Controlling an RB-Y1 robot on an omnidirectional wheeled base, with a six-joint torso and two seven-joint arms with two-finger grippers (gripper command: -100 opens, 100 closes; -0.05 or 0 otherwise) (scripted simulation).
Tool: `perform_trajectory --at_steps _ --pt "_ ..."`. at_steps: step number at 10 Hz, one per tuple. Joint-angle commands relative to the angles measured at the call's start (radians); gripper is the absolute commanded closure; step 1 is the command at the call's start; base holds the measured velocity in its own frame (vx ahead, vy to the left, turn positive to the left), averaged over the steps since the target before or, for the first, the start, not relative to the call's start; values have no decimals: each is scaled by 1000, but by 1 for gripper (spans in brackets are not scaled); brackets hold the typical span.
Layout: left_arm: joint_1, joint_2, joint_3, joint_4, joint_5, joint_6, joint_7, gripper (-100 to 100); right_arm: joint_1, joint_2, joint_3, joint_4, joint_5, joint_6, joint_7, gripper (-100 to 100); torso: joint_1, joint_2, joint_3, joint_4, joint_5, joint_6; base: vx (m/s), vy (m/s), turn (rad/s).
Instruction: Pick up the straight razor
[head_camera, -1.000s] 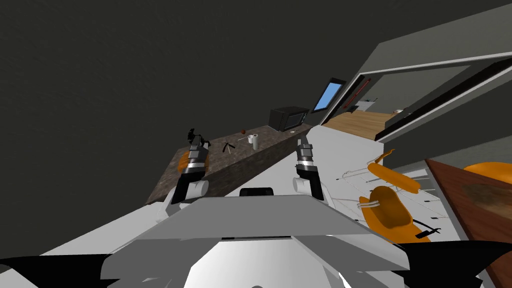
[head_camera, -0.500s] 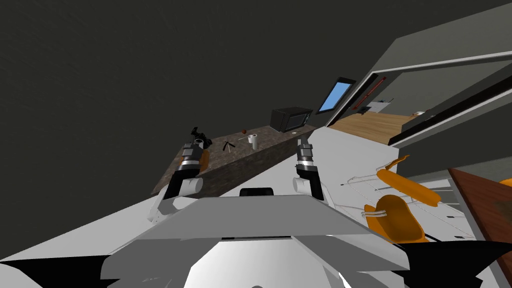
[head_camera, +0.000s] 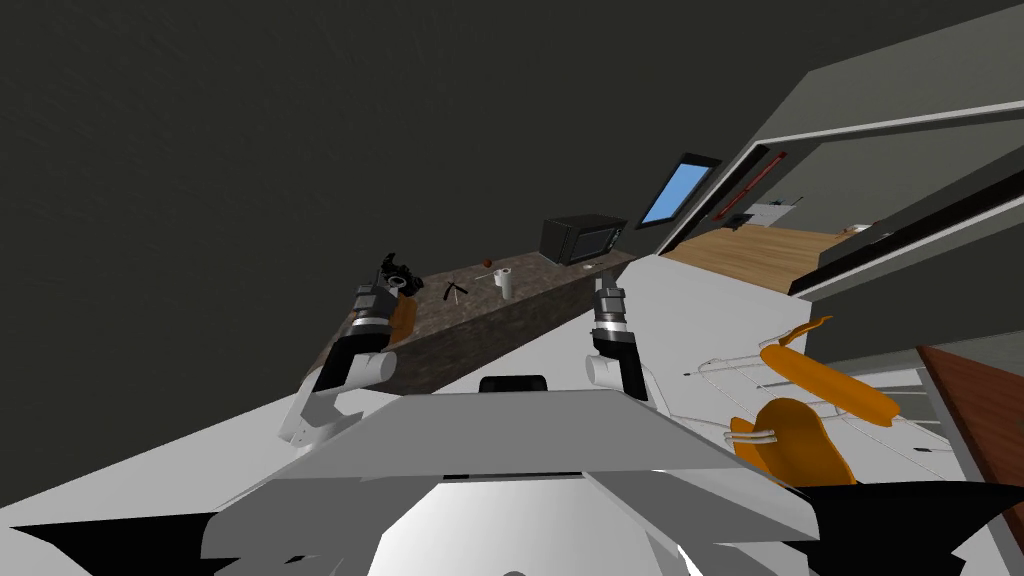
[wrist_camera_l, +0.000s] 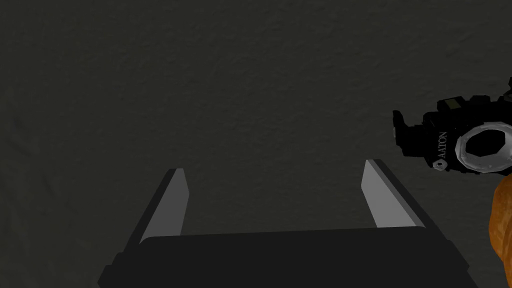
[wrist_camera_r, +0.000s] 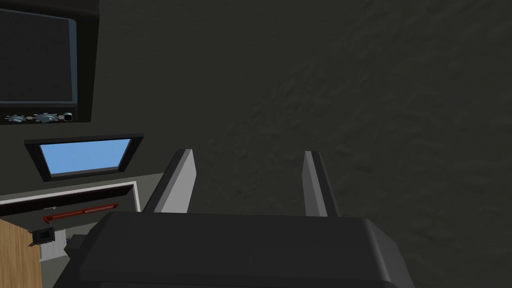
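Left arm (head_camera: 362, 370) and right arm (head_camera: 604, 368) are sporting white shells, black joints, silver wrist rings; left gripper (wrist_camera_l: 274, 172) and right gripper (wrist_camera_r: 250, 152) are rocking thin light grey blades on dark boxy bodies.

- Your left hand (wrist_camera_l: 272, 172) has swung outward along the bench (head_camera: 470, 312), beside the black camera (wrist_camera_l: 465, 142).
- Your head view turned slightly, so the orange chairs (head_camera: 790, 445) sit further right.

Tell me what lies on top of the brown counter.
On the counter: a black camera, an orange object partly covered by the left arm, the straight razor, a white cylinder, a small red thing and a black microwave.
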Motion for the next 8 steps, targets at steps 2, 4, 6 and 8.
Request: perform_trajectory --at_steps 2,4,6,8 --pt "-25 20 49 28 14 74 19 -100 0 0 0 0 0 0 0 0 0 -1 -1 0 0 0 29 -71 5" --pt "-34 28 67 38 17 116 24 -100 0 0 0 0 0 0 0 0 -1 -2 -1 0 0 0 14 -70 -18" --pt "-50 42 100 60 21 177 30 -100 0 0 0 0 0 0 0 0 -2 -1 -1 0 0 0 24 -96 -74" --pt "-57 49 115 73 21 216 31 -100 0 0 0 0 0 0 0 0 -1 -2 -1 0 0 0 26 -56 -41"
